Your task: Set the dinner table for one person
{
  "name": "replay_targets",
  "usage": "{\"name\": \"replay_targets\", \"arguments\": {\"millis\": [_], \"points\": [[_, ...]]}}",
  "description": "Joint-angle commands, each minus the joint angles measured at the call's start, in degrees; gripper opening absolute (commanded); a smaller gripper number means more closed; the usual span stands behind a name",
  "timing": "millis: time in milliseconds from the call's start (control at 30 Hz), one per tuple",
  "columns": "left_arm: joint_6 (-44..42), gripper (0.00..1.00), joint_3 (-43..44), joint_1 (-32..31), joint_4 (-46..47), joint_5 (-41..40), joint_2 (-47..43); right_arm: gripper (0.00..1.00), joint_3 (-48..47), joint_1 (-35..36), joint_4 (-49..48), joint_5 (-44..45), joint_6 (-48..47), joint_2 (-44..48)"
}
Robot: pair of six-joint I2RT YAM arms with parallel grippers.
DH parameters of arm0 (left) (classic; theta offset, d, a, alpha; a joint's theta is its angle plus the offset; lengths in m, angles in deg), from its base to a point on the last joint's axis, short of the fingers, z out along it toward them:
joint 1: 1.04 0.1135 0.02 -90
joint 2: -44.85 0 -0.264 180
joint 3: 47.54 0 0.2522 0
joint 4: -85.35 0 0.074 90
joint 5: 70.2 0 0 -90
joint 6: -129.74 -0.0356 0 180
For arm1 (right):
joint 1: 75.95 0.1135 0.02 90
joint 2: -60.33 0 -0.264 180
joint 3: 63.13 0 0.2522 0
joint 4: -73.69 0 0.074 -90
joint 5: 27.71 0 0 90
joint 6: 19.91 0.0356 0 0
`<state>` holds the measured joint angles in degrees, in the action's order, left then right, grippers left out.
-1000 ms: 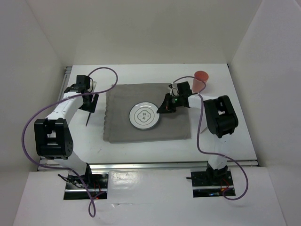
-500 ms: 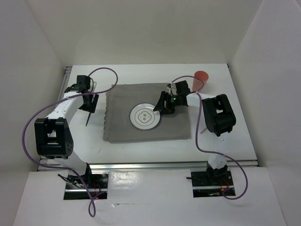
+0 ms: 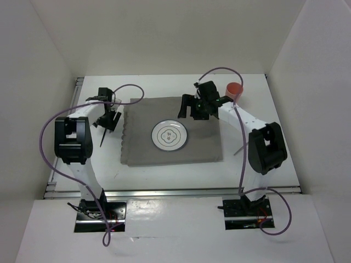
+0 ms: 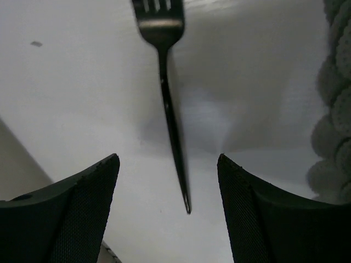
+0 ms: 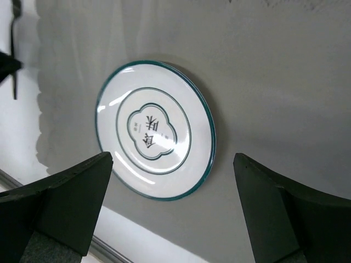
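A white plate (image 3: pixel 169 135) with a green rim lies flat in the middle of the grey scallop-edged mat (image 3: pixel 203 149) on the white dinner table (image 3: pixel 236 165). My right gripper (image 3: pixel 186 108) hangs open above the mat behind the plate, holding nothing; in its wrist view the plate (image 5: pixel 155 129) shows between the spread fingers (image 5: pixel 71 192). A black fork (image 3: pixel 103 138) lies on the table left of the mat. My left gripper (image 3: pixel 109 118) stands open over the handle end of the fork (image 4: pixel 171 126), with a gap to each finger (image 4: pixel 82 208).
A red cup (image 3: pixel 235 90) stands on the table just off the mat's far right corner. The mat's scalloped edge (image 4: pixel 334 82) runs close on the right of the left gripper. White walls enclose the table; metal rails line its near and left edges.
My right gripper has opened, let go of the plate and drawn back and up toward the far edge of the mat. The left arm has shifted pose and its jaws have narrowed slightly.
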<state>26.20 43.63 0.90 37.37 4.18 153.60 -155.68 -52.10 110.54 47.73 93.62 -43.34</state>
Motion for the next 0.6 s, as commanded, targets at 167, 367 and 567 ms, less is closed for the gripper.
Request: {"name": "replay_targets", "arguments": {"millis": [167,367,567], "points": [[-1.2,0.74,15.5,0.0,-1.9,5.7,13.5,0.99,1.7,-0.2,5.4,7.0,0.8,12.1],[0.7,0.56,16.1,0.0,-8.3,6.2,16.4,0.99,4.9,-1.8,10.8,10.7,2.5,17.3],[1.2,0.59,10.0,1.2,-9.7,6.2,11.6,0.99,5.5,-2.3,10.8,12.6,3.0,19.7]]}}
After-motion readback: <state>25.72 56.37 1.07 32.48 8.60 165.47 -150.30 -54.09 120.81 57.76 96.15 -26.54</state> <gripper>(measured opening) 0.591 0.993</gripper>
